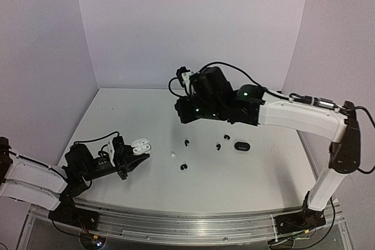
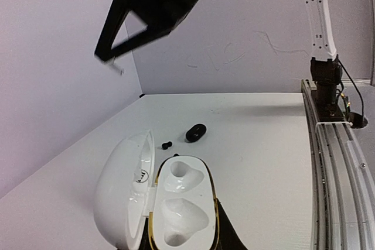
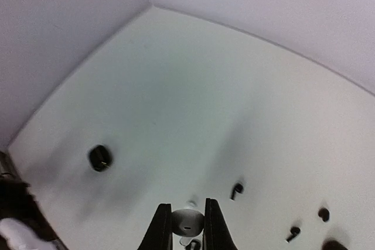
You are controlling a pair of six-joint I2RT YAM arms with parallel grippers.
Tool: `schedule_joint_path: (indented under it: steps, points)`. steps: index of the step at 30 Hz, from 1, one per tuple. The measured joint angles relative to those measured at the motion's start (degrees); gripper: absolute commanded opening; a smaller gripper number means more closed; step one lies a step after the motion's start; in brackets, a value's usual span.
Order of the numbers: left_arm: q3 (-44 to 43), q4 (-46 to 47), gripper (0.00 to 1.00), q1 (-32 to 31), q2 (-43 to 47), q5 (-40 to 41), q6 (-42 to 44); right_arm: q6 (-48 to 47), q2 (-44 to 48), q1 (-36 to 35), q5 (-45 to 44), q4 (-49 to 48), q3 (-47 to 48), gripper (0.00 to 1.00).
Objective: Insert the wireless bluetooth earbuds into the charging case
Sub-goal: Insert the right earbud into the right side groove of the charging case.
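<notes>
My left gripper [image 1: 138,154] is raised at the table's near left, shut on a white charging case [image 2: 176,203]. The case's lid [image 2: 120,194] is swung open and both sockets are bare. My right gripper [image 3: 186,226] hangs high over the back middle of the table, its fingers [image 3: 159,229] shut on a white earbud [image 3: 187,221]. Several black earbuds lie on the table: [image 1: 186,143], [image 1: 218,146], [image 1: 184,167]. Between them and the left gripper rests another white earbud [image 1: 173,156].
A shut black case [image 1: 242,146] lies right of the buds, and the right wrist view shows a black case [image 3: 99,157] out on the tabletop. The right arm [image 2: 158,4] spans overhead. Walls close the back and sides. A metal rail [image 1: 193,215] runs along the near edge.
</notes>
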State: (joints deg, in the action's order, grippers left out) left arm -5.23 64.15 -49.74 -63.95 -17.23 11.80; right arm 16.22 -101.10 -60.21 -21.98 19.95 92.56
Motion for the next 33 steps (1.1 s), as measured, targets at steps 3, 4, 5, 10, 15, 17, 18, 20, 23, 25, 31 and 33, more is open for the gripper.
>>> schedule_joint_path:
  steps: [3,4,5,10,15,17,18,20,23,25,31,33]
  points:
    - [0.0,0.6,0.0,0.0,-0.3,1.9,1.4,-4.1,6.9,-3.1,1.6,-13.9,-7.9,0.0]
    - [0.0,0.8,0.0,0.0,-0.4,2.4,1.8,-5.8,8.4,-3.7,2.2,-18.7,-10.5,0.0]
    - [0.0,1.1,0.0,0.0,-0.4,2.8,2.2,-7.5,9.4,-4.5,3.1,-23.6,-13.1,0.0]
    - [-0.1,3.5,0.0,0.0,-1.1,4.7,3.9,-12.6,9.5,-6.5,9.6,-38.6,-21.2,0.0]
    - [-1.4,4.0,0.0,0.0,-1.6,6.7,4.8,-16.5,8.6,-7.0,18.5,-48.9,-23.9,0.0]
    - [-2.0,4.1,0.0,0.0,-1.6,7.7,4.9,-18.2,8.2,-7.0,21.5,-52.7,-24.3,0.0]
    - [-2.2,4.2,0.0,0.0,-1.6,8.2,5.0,-19.0,8.0,-7.0,22.7,-54.2,-24.3,0.0]
    - [-2.4,4.4,0.0,0.0,-1.6,9.0,5.0,-20.6,7.4,-7.1,24.4,-56.7,-24.3,0.0]
    - [-2.9,4.2,0.0,0.0,-1.4,9.7,4.5,-25.1,6.2,-7.9,24.5,-59.1,-24.4,0.0]
    - [-3.4,3.5,0.0,0.0,-1.0,9.9,3.6,-28.7,5.3,-8.6,23.7,-60.5,-24.6,0.0]
    - [-5.8,-0.7,0.0,0.1,1.2,11.1,1.7,-36.0,2.4,-10.2,17.4,-65.0,-24.9,0.0]
    - [-6.9,-2.0,0.0,0.1,1.1,12.4,1.9,-37.1,1.5,-10.8,14.7,-66.4,-24.9,0.0]
